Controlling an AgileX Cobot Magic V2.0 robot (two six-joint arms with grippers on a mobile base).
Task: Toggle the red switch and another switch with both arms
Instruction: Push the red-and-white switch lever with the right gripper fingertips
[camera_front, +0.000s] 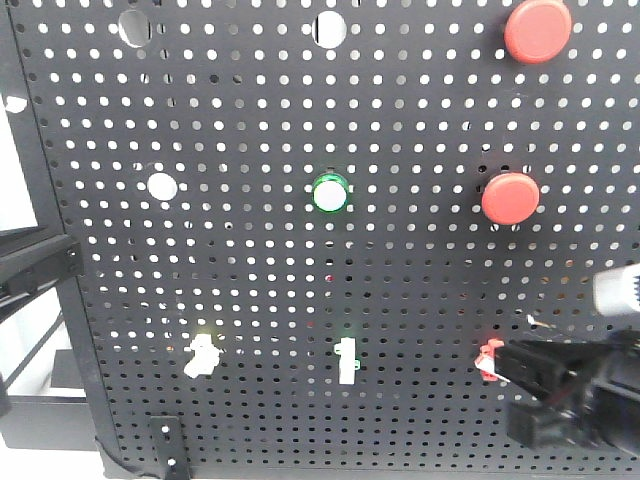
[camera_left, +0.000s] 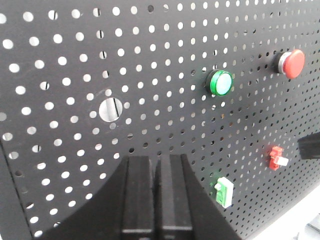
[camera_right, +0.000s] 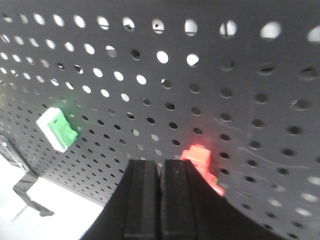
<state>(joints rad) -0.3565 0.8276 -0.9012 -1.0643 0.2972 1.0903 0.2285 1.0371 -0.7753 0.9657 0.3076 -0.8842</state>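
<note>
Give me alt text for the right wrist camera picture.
The shut right gripper points at a black pegboard, its tip just left of the red switch. A white switch glowing green sits farther left.

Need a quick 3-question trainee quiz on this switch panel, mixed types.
1. True or false: the right gripper is shut beside the red switch.
2. Which bottom-row toggle glows green? A) left B) middle C) right
3. Fill in: the panel carries ___ round red buttons.
Key: 1 true; 2 B, the middle toggle; 3 two.
</note>
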